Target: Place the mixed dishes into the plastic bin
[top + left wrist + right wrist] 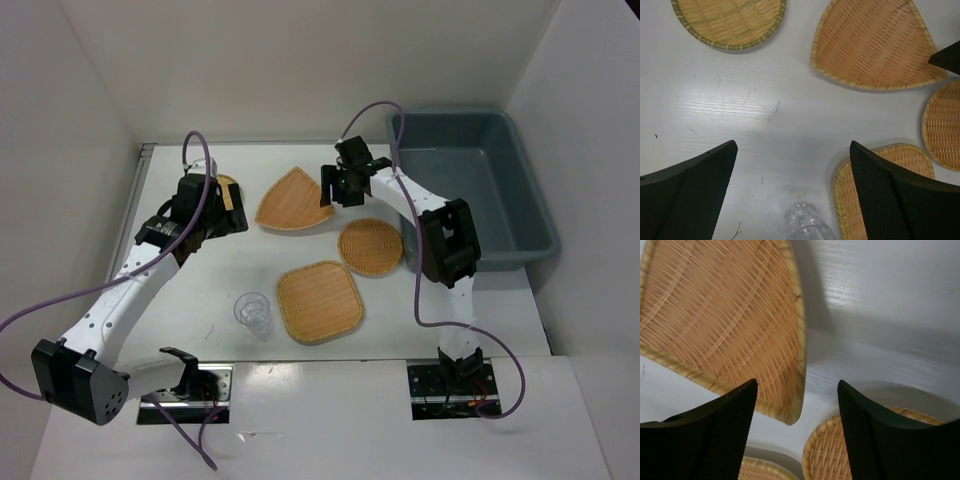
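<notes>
The rounded triangle plate (295,200) lies at the back middle of the table, a round plate (371,246) and the rounded square plate (319,301) in front of it, the clear ribbed cup (253,312) left of the square one. A second round plate (229,186) is half hidden under my left gripper (232,208), which is open and empty above the table (792,150). My right gripper (338,190) is open, its fingers astride the triangle plate's right corner (790,410). The blue-grey plastic bin (455,185) stands empty at the right.
White walls close in the table on the left, back and right. The right arm's elbow (445,245) hangs over the bin's near left corner. The left arm (120,300) stretches along the table's left side.
</notes>
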{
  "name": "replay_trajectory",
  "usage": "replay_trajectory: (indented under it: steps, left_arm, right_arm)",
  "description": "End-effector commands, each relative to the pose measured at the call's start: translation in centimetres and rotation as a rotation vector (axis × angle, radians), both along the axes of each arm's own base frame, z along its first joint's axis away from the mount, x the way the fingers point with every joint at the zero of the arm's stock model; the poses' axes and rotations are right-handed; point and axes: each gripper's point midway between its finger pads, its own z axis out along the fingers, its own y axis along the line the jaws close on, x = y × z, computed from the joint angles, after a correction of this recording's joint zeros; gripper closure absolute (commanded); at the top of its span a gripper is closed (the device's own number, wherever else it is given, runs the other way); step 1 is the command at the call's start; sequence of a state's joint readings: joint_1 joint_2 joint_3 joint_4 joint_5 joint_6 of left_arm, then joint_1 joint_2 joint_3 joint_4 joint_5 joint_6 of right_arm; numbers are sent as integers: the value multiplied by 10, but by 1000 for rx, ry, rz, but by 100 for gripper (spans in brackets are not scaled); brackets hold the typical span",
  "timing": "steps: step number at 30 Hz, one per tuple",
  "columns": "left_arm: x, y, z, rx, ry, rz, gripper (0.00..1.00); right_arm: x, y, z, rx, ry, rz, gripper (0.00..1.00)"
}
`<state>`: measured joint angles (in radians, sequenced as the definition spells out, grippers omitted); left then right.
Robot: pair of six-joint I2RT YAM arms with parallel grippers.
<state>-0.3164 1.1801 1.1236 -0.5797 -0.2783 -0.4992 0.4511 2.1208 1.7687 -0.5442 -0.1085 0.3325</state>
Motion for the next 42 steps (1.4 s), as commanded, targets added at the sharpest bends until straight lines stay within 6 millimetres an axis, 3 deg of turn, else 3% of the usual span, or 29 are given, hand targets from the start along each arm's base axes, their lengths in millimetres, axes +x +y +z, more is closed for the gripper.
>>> replay_trajectory:
  steps: [1, 4, 12, 21, 22, 27, 31, 32, 33, 36, 37, 38, 39, 41, 42]
  left_arm:
    - [-5, 7, 5, 17, -23, 5, 0]
    - [-7, 6, 1, 15, -12, -3, 0]
    - [-11, 5, -4, 4, -1, -5, 0]
    - [-12, 3, -8, 1, 9, -12, 0]
    - [-13, 4, -12, 4, 18, -12, 0]
    - [-11, 1, -13, -9, 20, -13, 0]
    - [-11, 1, -16, -7, 28, -13, 0]
    - [-11, 1, -16, -7, 29, -13, 0]
    - [-9, 0, -15, -9, 20, -13, 0]
    - [-7, -2, -16, -15, 22, -20, 0]
    - [-6, -2, -18, -15, 22, -20, 0]
    - [-6, -2, -18, -15, 22, -20, 0]
    - [-7, -4, -21, -21, 25, -28, 0]
    - [-9, -3, -26, -18, 37, -28, 0]
    - [-7, -6, -25, -26, 29, -35, 0]
  right_arm:
    - [18, 11, 10, 37, -38, -15, 31]
    - [18, 17, -12, 42, 16, -4, 35]
    - [17, 27, -30, 81, 57, 14, 59]
    - [24, 23, -27, 168, 78, -7, 99]
    - [21, 27, -25, 196, 97, -2, 99]
    - [26, 11, -10, 267, 103, -40, 100]
    - [32, 2, 40, 311, 6, -51, 100]
    - [34, -1, 70, 339, -50, -44, 100]
    - [34, -1, 86, 359, -79, -47, 100]
    - [35, -32, 160, 417, -214, -82, 100]
    - [38, -48, 175, 430, -241, -116, 100]
    - [34, -48, 191, 454, -264, -109, 100]
    - [35, -76, 217, 473, -317, -151, 100]
    - [31, -97, 241, 483, -370, -173, 100]
    - [25, -111, 264, 489, -420, -202, 100]
